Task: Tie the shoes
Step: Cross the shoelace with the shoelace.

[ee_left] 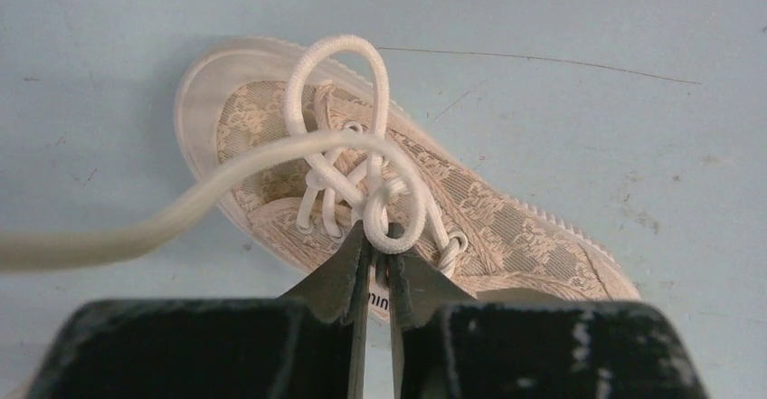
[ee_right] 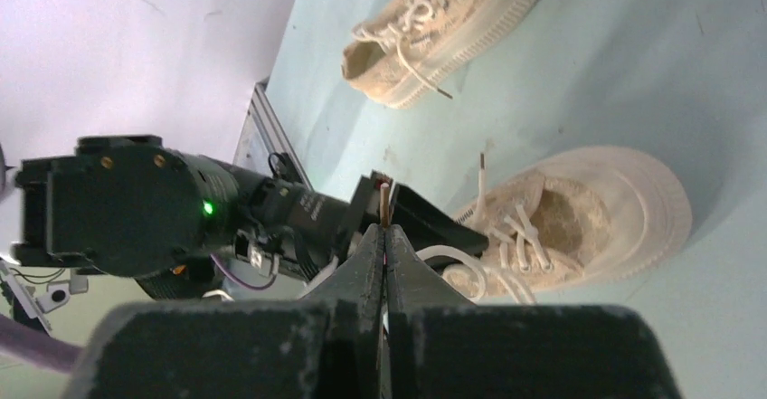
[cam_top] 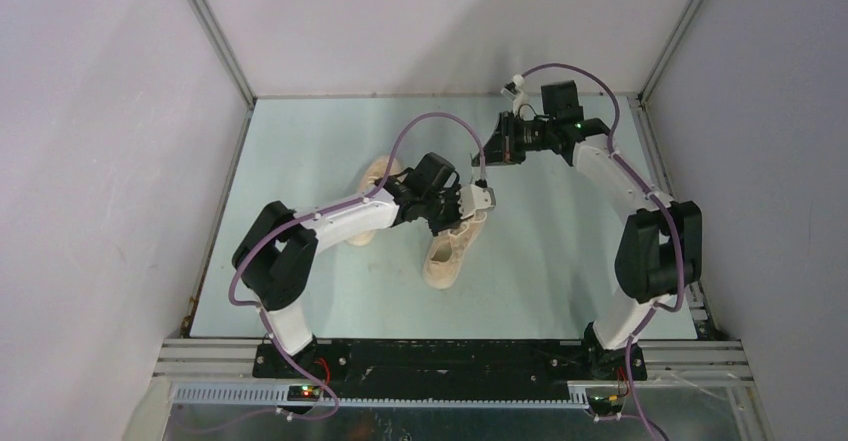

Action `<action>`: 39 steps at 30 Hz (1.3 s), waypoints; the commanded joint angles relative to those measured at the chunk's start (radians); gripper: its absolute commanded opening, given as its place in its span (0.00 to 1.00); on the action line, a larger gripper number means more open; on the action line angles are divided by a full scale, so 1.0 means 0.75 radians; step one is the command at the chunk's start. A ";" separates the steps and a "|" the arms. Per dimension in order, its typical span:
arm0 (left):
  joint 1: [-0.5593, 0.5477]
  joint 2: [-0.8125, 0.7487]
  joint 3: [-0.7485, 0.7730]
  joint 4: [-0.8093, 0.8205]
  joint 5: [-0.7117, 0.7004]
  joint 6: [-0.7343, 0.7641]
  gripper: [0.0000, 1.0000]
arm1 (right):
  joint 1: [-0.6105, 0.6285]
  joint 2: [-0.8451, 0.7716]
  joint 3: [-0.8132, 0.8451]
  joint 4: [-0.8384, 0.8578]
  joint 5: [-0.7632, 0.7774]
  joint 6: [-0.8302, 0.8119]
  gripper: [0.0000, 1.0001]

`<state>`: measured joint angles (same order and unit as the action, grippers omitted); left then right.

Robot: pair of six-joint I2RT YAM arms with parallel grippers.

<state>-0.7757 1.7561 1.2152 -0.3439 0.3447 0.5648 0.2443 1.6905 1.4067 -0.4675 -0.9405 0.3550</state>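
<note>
**Desk:** Which step was this?

**Field:** Mid-knot. The cream-beige patterned fabric sneaker (ee_left: 506, 227) lay sole-down on the pale blue-green bench (ee_left: 588, 37). Its long off-white lace (ee_left: 335, 82) stood in a single loop toward the toe end, above a first crossing at the eyelets. The left tool (ee_left: 377, 233), directly over the sneaker, was drawn narrow, its tips pinching the lace at that crossing.

**Desk:** And the other arm?

**Field:** The right tool (ee_right: 386, 232), raised clear of the sneaker on its far side, was clamped fully on the free lace end, the tip poking out above its fingers. A strand ran from the sneaker toward it. The second matching sneaker (ee_right: 443, 28) sat beyond the first and to its left, and its laces looked untied.

**Desk:** What did the next move call for?

**Field:** By my reading, the free strand had to go round the loop and be pushed through. The pinch at the crossing had to hold so the loop did not collapse.
</note>
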 commanded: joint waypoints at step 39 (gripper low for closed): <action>0.074 -0.025 -0.056 0.111 0.366 0.047 0.13 | -0.029 -0.046 -0.276 -0.106 0.119 -0.404 0.59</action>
<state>-0.7341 1.7508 1.1465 -0.2699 0.5835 0.6170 0.1959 1.6894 1.2598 -0.6075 -0.7433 0.0940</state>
